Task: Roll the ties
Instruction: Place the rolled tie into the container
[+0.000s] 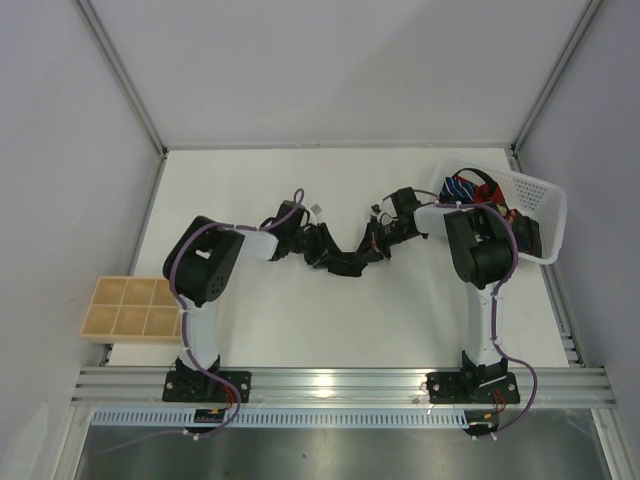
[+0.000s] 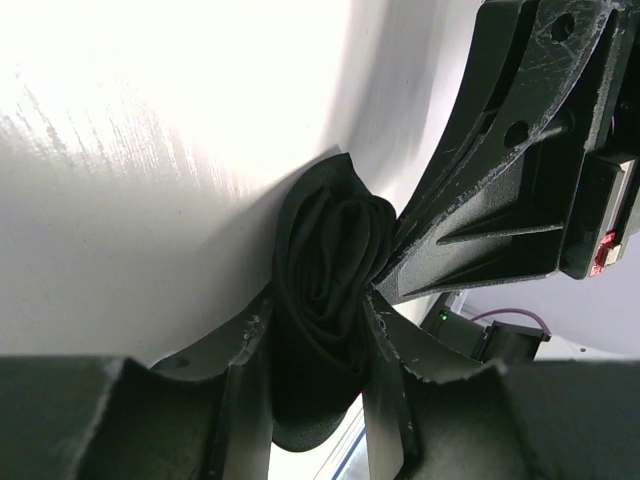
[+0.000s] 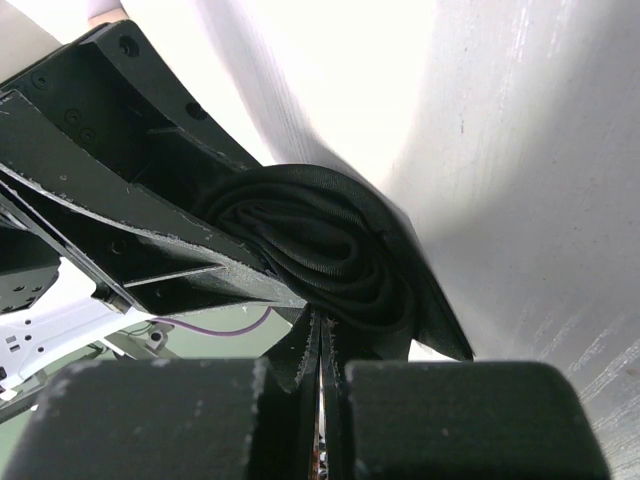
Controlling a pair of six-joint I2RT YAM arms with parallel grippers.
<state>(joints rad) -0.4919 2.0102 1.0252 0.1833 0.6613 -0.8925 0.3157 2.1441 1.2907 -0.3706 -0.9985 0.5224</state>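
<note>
**A:** Which step is in hand?

**B:** Rolling the black tie [image 2: 330, 250], and I judge it nearly done. It sits in the middle of the counter [image 1: 300, 330], already wound into a coil.

**A:** And the hands?

**B:** The left hand [image 2: 315, 340] is partly open, with a finger against each side of the coil, gripping it. The right hand [image 3: 320, 340] has its jaws pressed fully together, tips at the coil's edge. Whether they pinch a fold, I cannot tell.

**A:** What does the next move call for?

**B:** Probably keeping the left grip firm so the coil doesn't spring loose while the right tips slide out. More ties [image 1: 465, 188] lie in the white basket [image 1: 548, 205] at the far right corner, not yet rolled.

**A:** Any brands or labels?

**B:** None I can read, on the fabric or elsewhere.
</note>
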